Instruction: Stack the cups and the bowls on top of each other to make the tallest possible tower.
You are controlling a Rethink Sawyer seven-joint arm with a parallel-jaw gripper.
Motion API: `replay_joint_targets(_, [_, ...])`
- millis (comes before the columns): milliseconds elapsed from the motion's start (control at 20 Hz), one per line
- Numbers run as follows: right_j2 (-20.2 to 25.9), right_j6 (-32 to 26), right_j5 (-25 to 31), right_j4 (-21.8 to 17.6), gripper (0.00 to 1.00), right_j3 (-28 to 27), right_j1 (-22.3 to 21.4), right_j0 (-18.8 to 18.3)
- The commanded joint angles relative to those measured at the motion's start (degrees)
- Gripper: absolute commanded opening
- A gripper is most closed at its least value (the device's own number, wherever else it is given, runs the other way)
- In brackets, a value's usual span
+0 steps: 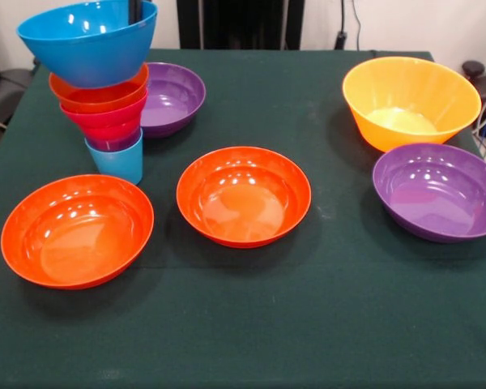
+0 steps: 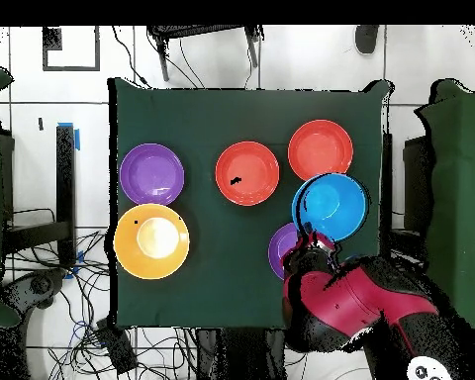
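The tower stands at the left of the front view: a light blue cup (image 1: 117, 164) lowest, a purple cup (image 1: 113, 143) in it, then a small pink bowl (image 1: 104, 118), a small orange bowl (image 1: 97, 95) and a medium blue bowl (image 1: 89, 40) on top, tilted up at its right rim. My gripper (image 1: 134, 10) comes down at that raised rim and is shut on it. From overhead the blue bowl (image 2: 331, 206) hides the tower, and the gripper (image 2: 307, 236) sits at its rim nearest the red arm.
On the green cloth (image 1: 308, 324) lie two wide orange-red bowls (image 1: 77, 231) (image 1: 243, 194), a purple bowl (image 1: 437, 190) at the right, a deep yellow-orange bowl (image 1: 411, 101), and a second purple bowl (image 1: 172, 97) just behind the tower. Cables lie off the table.
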Motion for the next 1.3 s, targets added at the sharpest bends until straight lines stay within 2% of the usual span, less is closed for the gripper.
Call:
replay_joint_targets(50, [-1.8, -1.55, -0.66, -5.35, 0.0, -0.94, 3.57, 1.53])
replay_joint_targets(350, [-4.07, 1.91, -1.54, -6.69, 0.0, -1.1, 3.01, 4.35])
replay_joint_targets(750, [-3.68, 0.47, -1.57, -6.34, 0.0, -1.4, 3.73, 3.59])
replay_joint_targets(1300, [-5.46, 2.22, -3.02, -7.4, 0.0, -2.03, 4.07, 5.72])
